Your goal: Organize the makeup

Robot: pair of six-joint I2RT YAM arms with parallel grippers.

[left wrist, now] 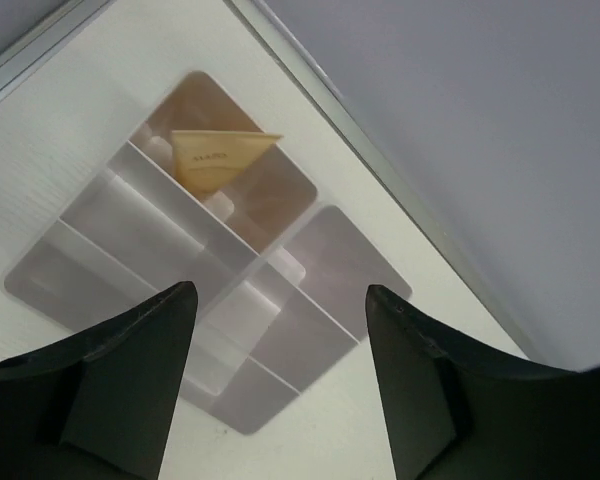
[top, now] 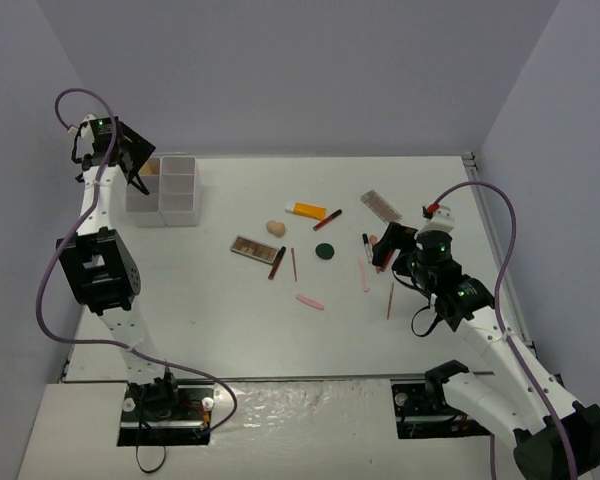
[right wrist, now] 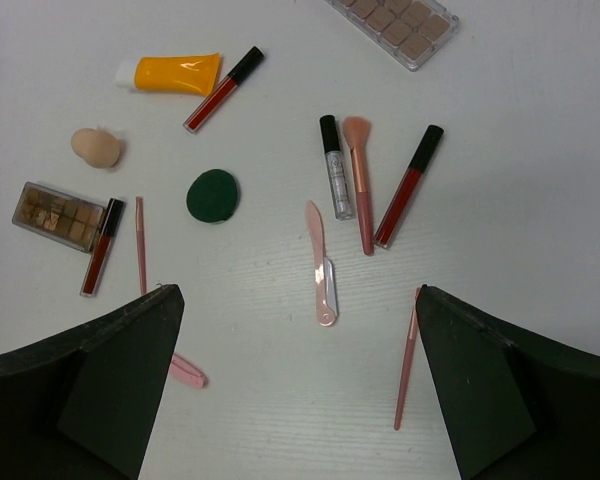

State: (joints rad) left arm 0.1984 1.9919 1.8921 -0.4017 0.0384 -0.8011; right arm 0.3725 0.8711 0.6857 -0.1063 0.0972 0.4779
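Hovering both claws open, with the makeup split between box and desk.
My left claw point(left wrist: 280, 400) hangs spread and empty above the white box point(left wrist: 90, 270) at the desk's far left; a beige tube point(left wrist: 220, 160) lies in the compartment at the top of the wrist view, beside pale pieces I cannot identify. My right claw point(right wrist: 295, 400) is spread wide, gripping nothing, above the desk point(right wrist: 540, 150). A pink spatula point(right wrist: 320, 265) and pink pencil point(right wrist: 407, 355) lie nearest it. Farther out lie a brush point(right wrist: 360, 185), clear gloss point(right wrist: 335, 167), dark-red stick point(right wrist: 407, 185), green compact point(right wrist: 213, 195), sponge point(right wrist: 98, 147), orange tube point(right wrist: 170, 72) and two palettes point(right wrist: 60, 215), well apart.
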